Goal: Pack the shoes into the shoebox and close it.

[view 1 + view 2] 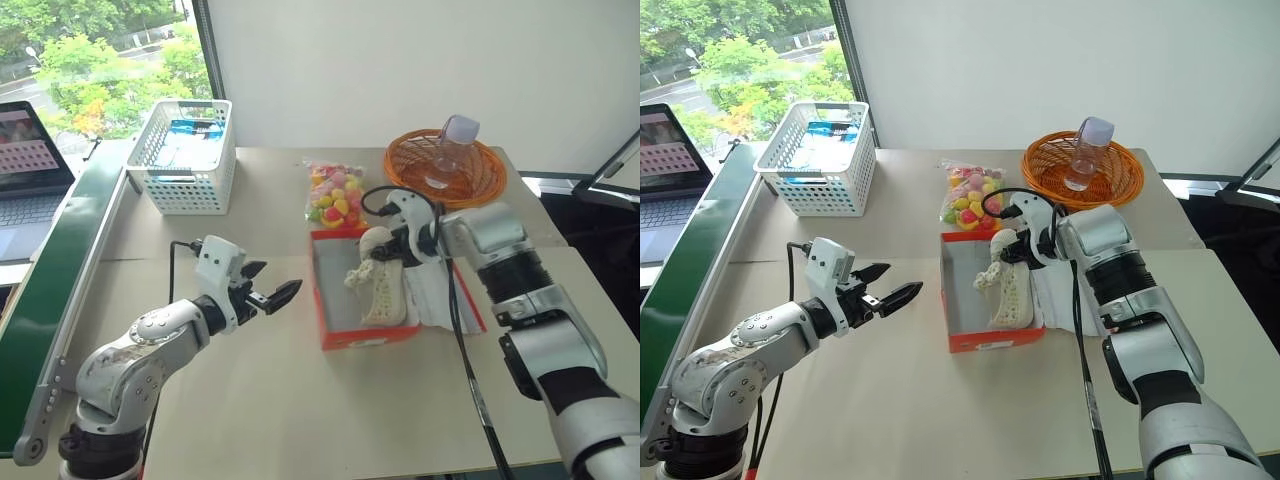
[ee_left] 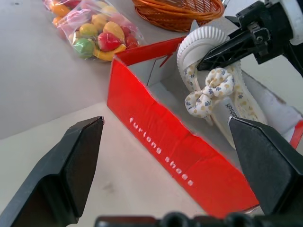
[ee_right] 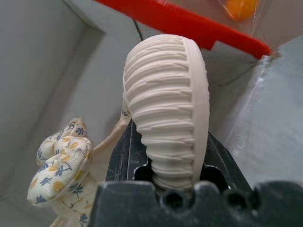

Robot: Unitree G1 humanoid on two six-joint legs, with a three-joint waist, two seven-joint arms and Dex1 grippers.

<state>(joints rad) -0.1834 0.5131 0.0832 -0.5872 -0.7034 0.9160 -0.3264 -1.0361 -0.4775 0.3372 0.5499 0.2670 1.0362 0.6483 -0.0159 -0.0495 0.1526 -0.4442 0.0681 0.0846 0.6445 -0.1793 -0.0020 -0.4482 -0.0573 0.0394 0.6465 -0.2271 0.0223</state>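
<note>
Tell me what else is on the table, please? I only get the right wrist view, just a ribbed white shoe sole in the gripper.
Observer: A bag of colourful toy fruit lies just beyond the shoebox.
Operator: Is the other robot hand doing anything?
Observer: The left gripper is open, holding nothing, beside the shoebox.
Operator: Any baskets?
Observer: Two: a white mesh basket and a round orange wicker basket with a clear bottle in it.
</note>
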